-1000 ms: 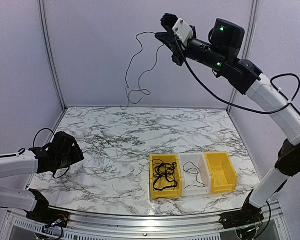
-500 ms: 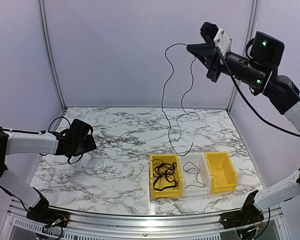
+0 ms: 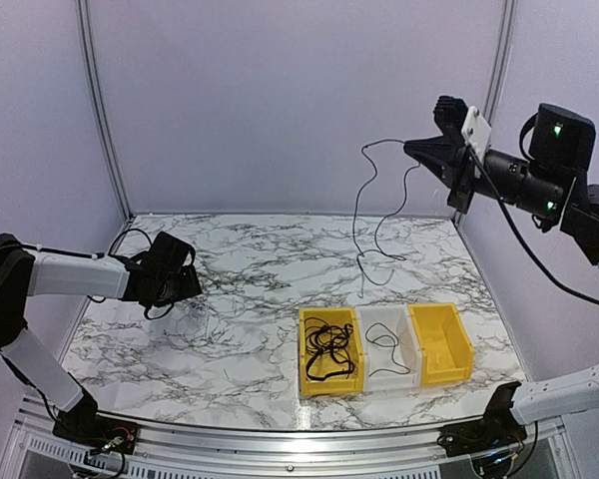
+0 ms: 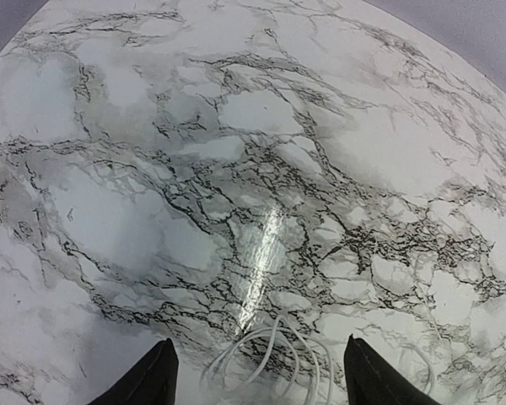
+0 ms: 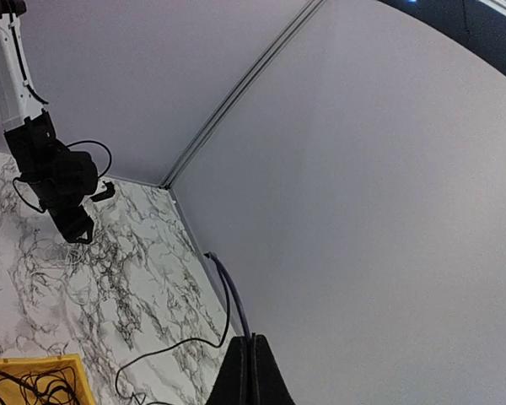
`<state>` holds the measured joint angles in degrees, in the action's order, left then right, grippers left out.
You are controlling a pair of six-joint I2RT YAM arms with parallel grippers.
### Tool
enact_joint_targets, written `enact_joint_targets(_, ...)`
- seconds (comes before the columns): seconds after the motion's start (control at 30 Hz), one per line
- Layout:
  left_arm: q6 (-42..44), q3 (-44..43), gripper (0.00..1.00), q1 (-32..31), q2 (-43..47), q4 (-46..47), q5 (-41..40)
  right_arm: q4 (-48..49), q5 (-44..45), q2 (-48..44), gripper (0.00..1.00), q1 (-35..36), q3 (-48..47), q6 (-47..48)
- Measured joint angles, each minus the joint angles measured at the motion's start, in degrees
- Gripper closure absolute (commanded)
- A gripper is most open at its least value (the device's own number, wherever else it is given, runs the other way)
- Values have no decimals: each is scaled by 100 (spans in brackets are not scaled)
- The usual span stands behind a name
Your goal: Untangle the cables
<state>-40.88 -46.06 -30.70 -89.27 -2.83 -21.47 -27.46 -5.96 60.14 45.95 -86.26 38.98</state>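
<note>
My right gripper (image 3: pixel 413 148) is raised high at the back right and shut on a thin black cable (image 3: pixel 355 215), which hangs in loops down to just above the table. In the right wrist view the shut fingers (image 5: pixel 249 375) pinch that cable (image 5: pixel 228 283). My left gripper (image 3: pixel 185 284) is open, low over the table's left side. In the left wrist view its fingertips (image 4: pixel 156 380) stand either side of loose white cable loops (image 4: pixel 278 359) lying on the marble, and do not touch them. The white cable (image 3: pixel 202 321) is faint in the top view.
Three bins stand side by side at the front. The left yellow bin (image 3: pixel 304 351) holds a tangle of black cables. The white middle bin (image 3: pixel 387 321) holds one black cable. The right yellow bin (image 3: pixel 441 344) shows nothing inside. Side walls enclose the marble table (image 3: pixel 260 259).
My right gripper has swung right and lower with the black cable, whose hanging end now trails near the bins. My left gripper has moved right, over the white cable.
</note>
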Motion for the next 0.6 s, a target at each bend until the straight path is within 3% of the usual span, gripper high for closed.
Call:
enact_joint_targets(0.3, 105, -116, 29, 0, -61, -2, 44, -61, 201, -634, 100, -337, 1648, -354)
enact_joint_targets(0.6, 151, -116, 29, 0, -79, -9, 48, -201, 142, -1370, 100, -741, 2697, -413)
